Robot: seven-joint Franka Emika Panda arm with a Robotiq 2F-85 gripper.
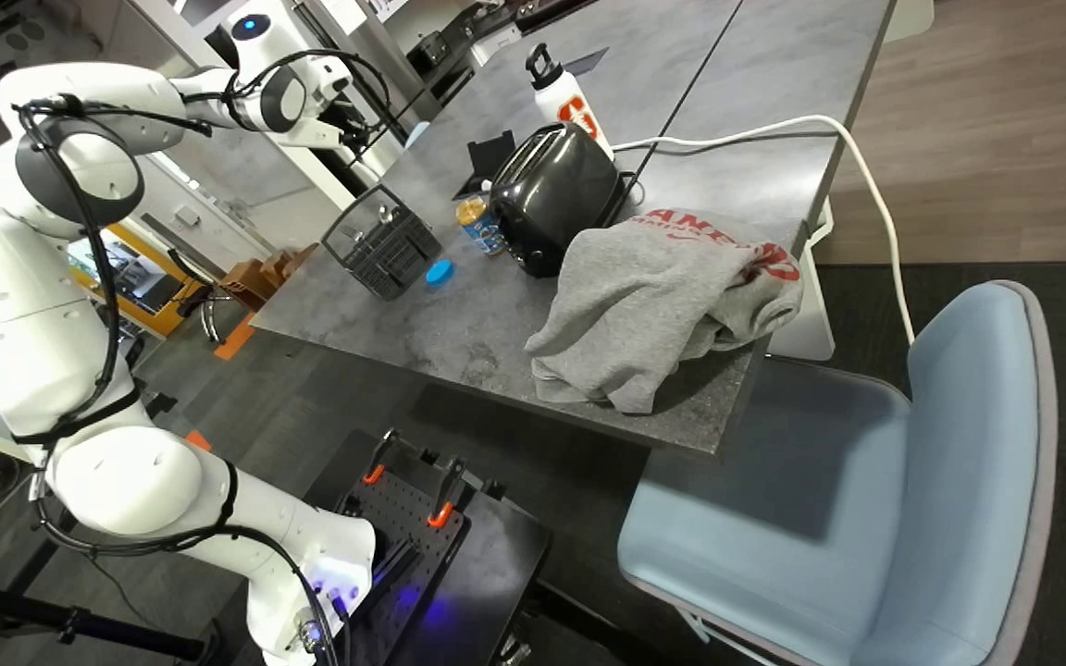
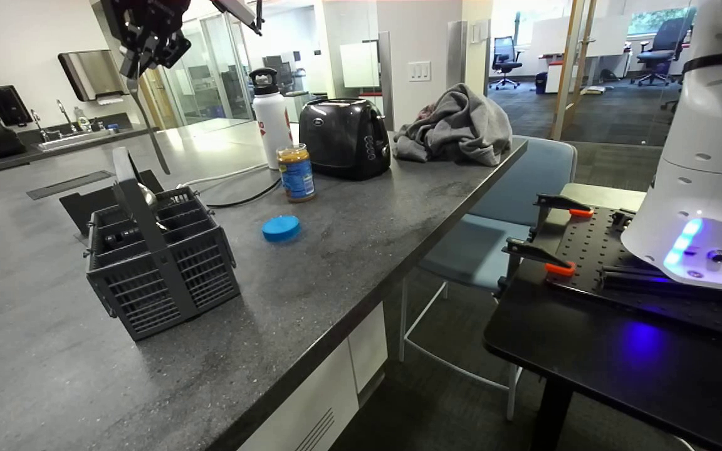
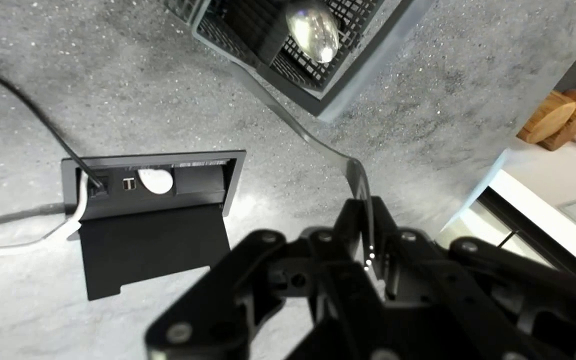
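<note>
"Holding anything, that hand?"

"Yes, clamped on a fork; from lower centre of the wrist view its long axis slants to the upper left, toward the basket."

"Looks slim, gently curved."

"Shiny metal, against gridded grey plastic and a speckled tabletop."
</note>
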